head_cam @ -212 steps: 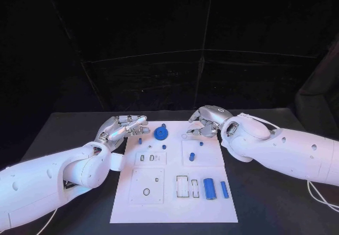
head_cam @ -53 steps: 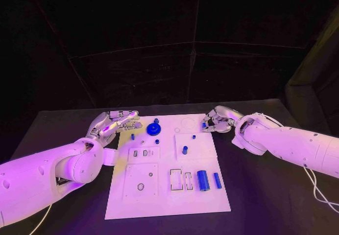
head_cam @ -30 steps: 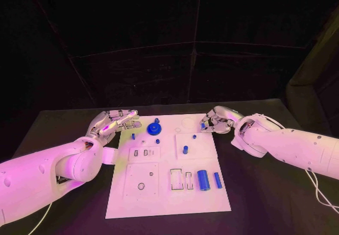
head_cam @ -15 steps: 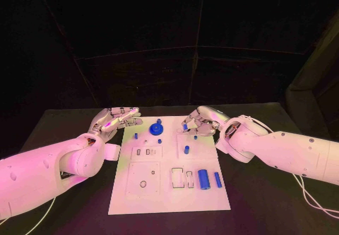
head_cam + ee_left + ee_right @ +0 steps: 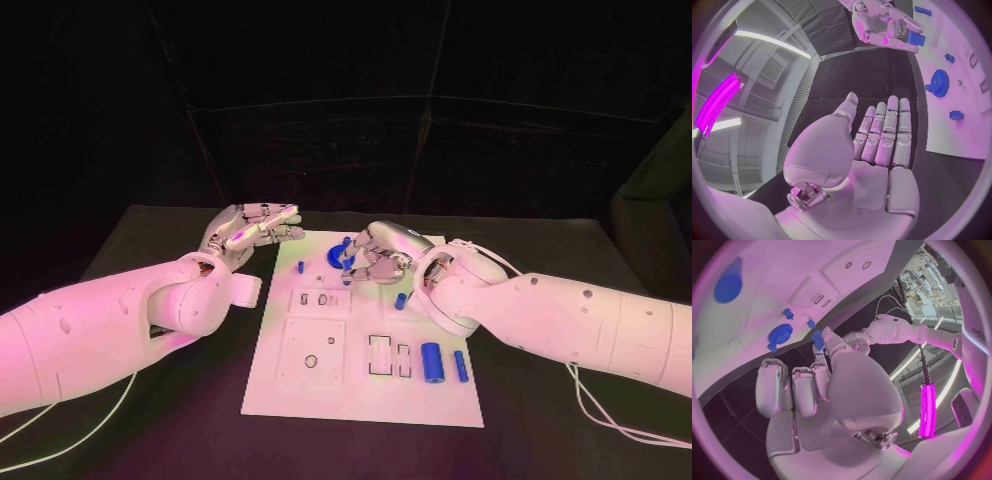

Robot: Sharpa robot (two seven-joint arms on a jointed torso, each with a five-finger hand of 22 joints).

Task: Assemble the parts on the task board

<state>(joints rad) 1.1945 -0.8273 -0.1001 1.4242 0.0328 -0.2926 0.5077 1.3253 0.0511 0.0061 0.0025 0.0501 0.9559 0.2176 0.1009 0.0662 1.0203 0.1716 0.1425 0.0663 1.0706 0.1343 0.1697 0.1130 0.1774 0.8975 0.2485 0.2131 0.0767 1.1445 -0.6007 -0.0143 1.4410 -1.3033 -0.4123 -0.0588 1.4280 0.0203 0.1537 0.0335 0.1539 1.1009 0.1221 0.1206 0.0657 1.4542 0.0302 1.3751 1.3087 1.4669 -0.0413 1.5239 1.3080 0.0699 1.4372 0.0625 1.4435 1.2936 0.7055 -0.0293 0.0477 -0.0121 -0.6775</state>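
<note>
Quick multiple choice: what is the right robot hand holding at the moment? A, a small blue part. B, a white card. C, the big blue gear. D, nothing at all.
A. The right robot hand pinches a small blue part at its fingertips over the task board, while the blue gear sits apart on the board; the left wrist view shows the same pinch.

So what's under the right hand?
The board and the gear, partly covered by the right hand, which pinches a small blue part. The board's holes there are hidden.

White task board [image 5: 361, 400] flat on table; blue parts [image 5: 431, 362] scattered on it.
</note>
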